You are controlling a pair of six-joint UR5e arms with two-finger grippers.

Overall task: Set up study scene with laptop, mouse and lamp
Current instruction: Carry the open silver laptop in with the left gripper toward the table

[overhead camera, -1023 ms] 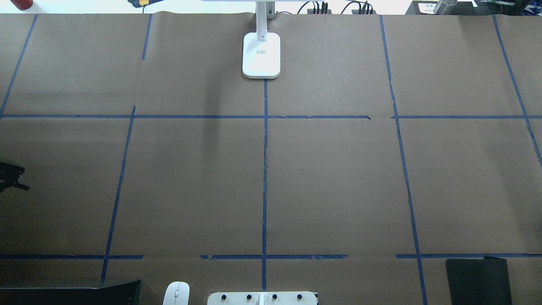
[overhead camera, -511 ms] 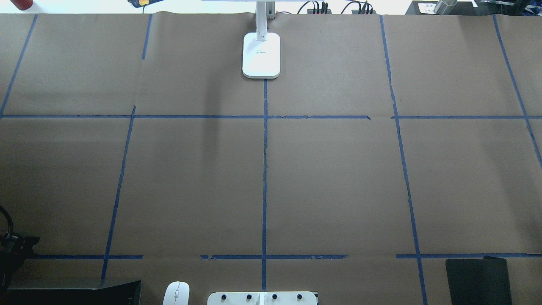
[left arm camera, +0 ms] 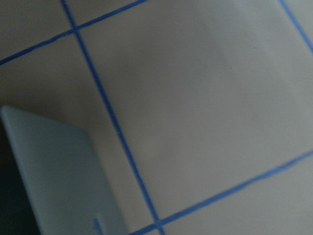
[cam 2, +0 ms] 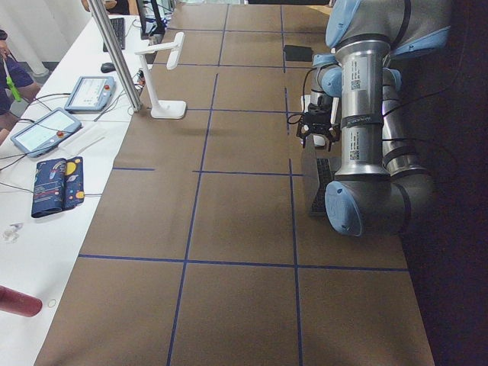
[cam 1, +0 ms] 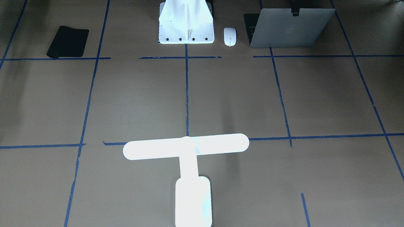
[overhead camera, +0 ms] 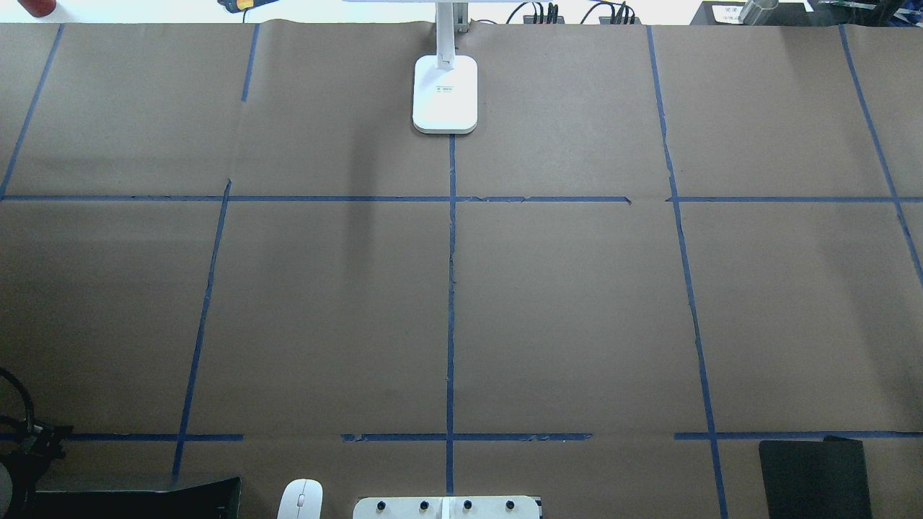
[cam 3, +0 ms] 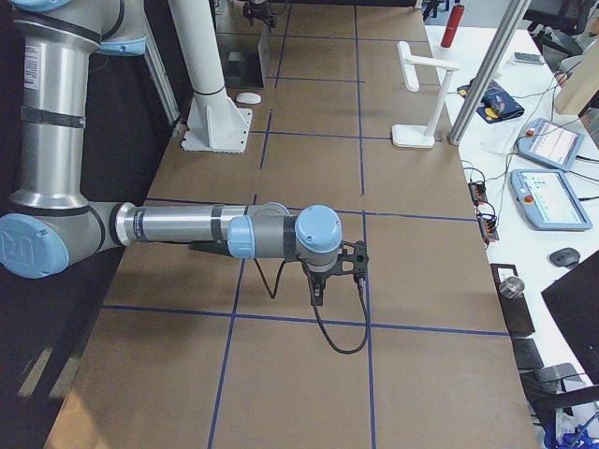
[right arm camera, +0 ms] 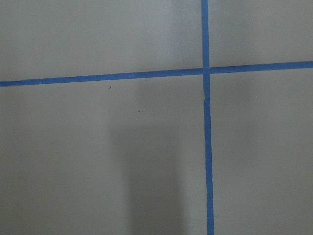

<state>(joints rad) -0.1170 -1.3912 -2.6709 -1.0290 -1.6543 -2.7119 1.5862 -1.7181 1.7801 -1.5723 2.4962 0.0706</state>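
At one o'clock in the front-facing view the laptop (cam 1: 290, 28) is standing open, lid back to the camera. The mouse (cam 1: 229, 36) is lying between it and the pedestal (cam 1: 186, 28), and the lamp (cam 1: 186, 148) is standing unlit at six.

From overhead, the left gripper (overhead camera: 36, 443) is showing at eight o'clock, near the laptop; I cannot tell its finger spread.

The left-end view has it hanging just above the lid's top edge.

From the right end, the right gripper (cam 3: 358, 257) is hovering over the bare table (cam 3: 430, 281) at centre; fingers unreadable.

The laptop step seems to be in hand. Next calls for a square descent onto the lid edge and a firm pinch.
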